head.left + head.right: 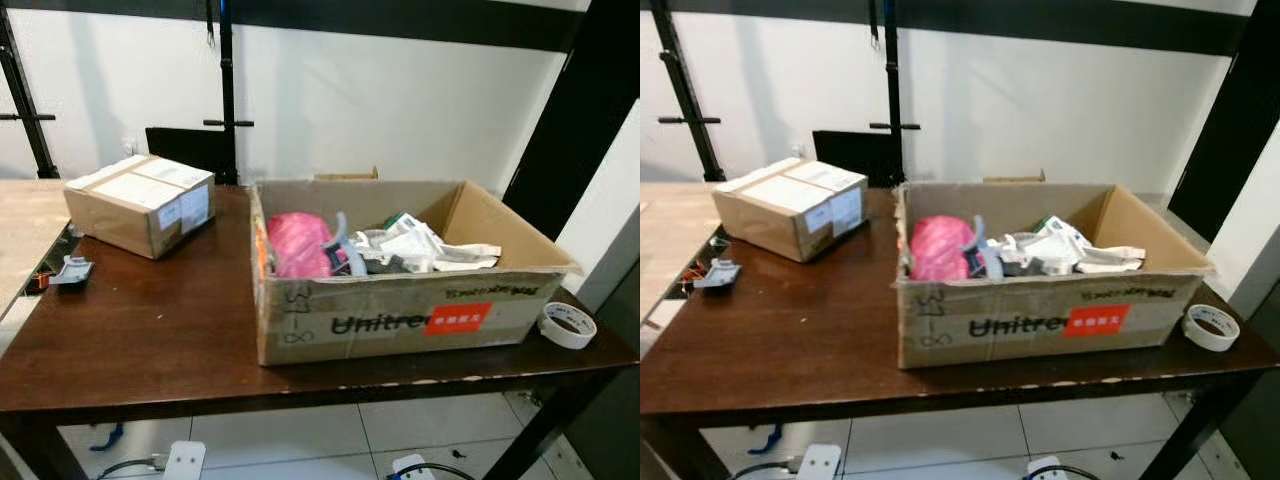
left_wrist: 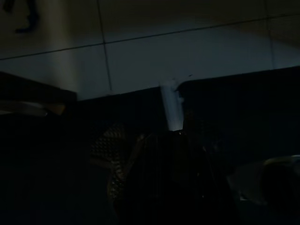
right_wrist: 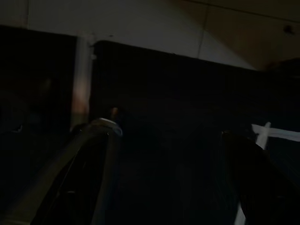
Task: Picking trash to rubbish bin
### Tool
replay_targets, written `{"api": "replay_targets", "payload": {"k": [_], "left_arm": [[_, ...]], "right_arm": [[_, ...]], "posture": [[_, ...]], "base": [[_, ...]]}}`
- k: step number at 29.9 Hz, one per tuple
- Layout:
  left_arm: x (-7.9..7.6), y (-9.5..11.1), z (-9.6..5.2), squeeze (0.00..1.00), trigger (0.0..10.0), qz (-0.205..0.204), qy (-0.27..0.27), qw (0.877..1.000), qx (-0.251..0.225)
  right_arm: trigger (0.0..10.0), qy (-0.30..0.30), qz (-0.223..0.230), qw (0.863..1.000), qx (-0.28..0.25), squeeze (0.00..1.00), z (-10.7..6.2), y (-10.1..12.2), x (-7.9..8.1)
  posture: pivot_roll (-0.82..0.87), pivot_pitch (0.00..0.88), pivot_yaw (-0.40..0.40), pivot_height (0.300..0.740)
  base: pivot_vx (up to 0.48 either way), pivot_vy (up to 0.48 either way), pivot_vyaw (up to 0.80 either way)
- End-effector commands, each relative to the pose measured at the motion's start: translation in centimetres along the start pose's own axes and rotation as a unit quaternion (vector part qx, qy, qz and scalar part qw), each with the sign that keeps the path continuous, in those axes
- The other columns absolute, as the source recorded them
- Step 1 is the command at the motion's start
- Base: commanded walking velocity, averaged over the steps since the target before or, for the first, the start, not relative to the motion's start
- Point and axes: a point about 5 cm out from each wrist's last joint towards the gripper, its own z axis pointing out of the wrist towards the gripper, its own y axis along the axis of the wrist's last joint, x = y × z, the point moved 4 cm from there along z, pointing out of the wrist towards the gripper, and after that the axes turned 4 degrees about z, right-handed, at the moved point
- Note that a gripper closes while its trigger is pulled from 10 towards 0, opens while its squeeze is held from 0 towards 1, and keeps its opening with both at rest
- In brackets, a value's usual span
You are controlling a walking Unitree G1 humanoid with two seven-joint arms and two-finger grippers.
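Open corrugated cardboard box (image 1: pixel 400 318) on dark glossy wooden worktop (image 1: pixel 150 330), holding crumpled pink bag (image 1: pixel 296 245) and white wrappers (image 1: pixel 420 248); sealed carton (image 1: pixel 140 203) rear-left; tape roll (image 1: pixel 567 325) right; end effector states: cannot tell, wrist views dark.

You're facing a dark brown wooden table (image 1: pixel 150 330) that spans the frame. At centre right on it sits an open cardboard box (image 1: pixel 400 320) printed "Unitree". At upper left lies a smaller sealed carton (image 1: pixel 140 203) with white labels. Near the left edge you'll find a small grey object (image 1: pixel 72 271), and at the far right edge a roll of white tape (image 1: pixel 567 325).
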Motion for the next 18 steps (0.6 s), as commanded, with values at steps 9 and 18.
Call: {"api": "replay_targets", "payload": {"k": [9,18], "left_arm": [[-0.17,-0.46,-0.06,0.1,10.0,-0.001,-0.003,1.0,0.006],[-0.14,-0.46,-0.06,0.1,10.0,-0.002,-0.003,1.0,0.006]], "right_arm": [[10.0,0.0,0.0,1.0,0.004,0.0,-0.04,-0.34,-0.07],[10.0,0.001,-0.001,1.0,0.005,0.0,-0.05,-0.35,-0.06]], "posture": [[0.02,0.036,-0.057,0.74],[0.02,0.038,-0.057,0.74]], "base": [[0.0,-0.274,0.0],[0.0,-0.27,0.0]]}}
